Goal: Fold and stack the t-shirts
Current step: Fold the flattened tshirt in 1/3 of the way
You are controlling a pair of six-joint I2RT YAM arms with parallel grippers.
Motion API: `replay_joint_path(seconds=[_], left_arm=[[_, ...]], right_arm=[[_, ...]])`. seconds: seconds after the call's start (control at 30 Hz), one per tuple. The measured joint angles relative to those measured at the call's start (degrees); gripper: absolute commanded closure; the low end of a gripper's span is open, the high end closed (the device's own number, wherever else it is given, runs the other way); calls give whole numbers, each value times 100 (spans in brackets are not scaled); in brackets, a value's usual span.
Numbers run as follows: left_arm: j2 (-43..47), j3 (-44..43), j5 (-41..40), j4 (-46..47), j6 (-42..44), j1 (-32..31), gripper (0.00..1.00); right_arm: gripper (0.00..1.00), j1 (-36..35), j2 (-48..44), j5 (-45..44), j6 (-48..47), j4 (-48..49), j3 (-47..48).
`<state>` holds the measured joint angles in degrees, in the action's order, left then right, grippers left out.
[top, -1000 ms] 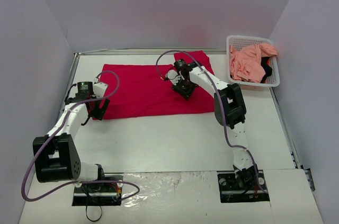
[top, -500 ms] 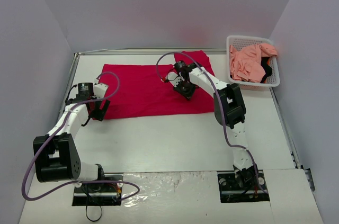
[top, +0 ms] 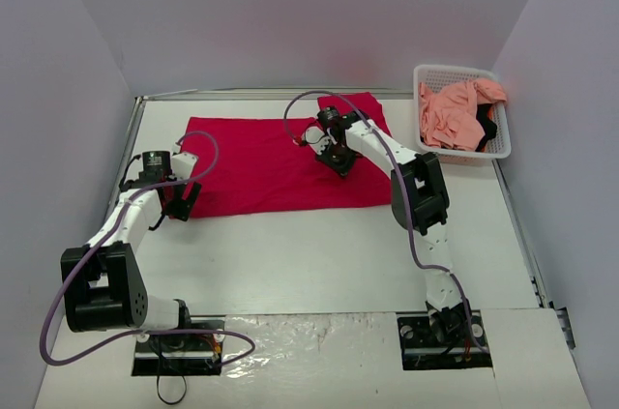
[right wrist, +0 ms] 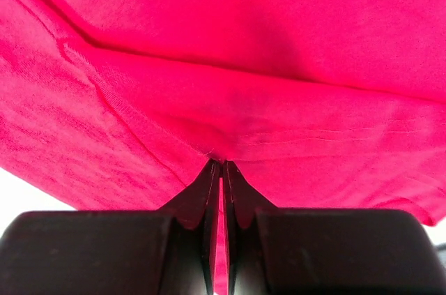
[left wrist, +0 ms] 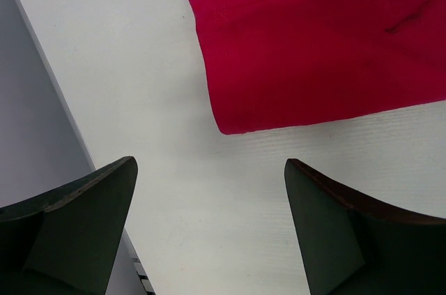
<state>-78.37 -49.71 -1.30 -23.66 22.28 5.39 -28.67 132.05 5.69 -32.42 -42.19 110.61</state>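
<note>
left: grey side wall near left jaws, spread wide, holding nothing, at near-left corner of crimson t-shirt | centre: shirt flat on far tabletop, open white surface nearer | right jaws closed, pinching a raised fold of it | far right: white basket holds salmon t-shirt, black garment, apart from crimson cloth

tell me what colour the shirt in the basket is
Salmon pink. The shirt in the basket shows best in the top external view.
</note>
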Motion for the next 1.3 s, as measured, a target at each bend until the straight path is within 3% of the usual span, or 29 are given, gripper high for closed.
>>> replay_joint_path(seconds=[0.63,1.0,1.3], left_arm=[[-68,2,-9,20,-4,0,14],[-264,2,-138,52,-7,0,14],[-280,15,-199,72,-7,0,14]], right_arm=[[100,-175,179,-278,-136,131,1401],[100,-339,1012,-511,-527,470,1478],[100,-420,1040,-732,-560,999,1541]])
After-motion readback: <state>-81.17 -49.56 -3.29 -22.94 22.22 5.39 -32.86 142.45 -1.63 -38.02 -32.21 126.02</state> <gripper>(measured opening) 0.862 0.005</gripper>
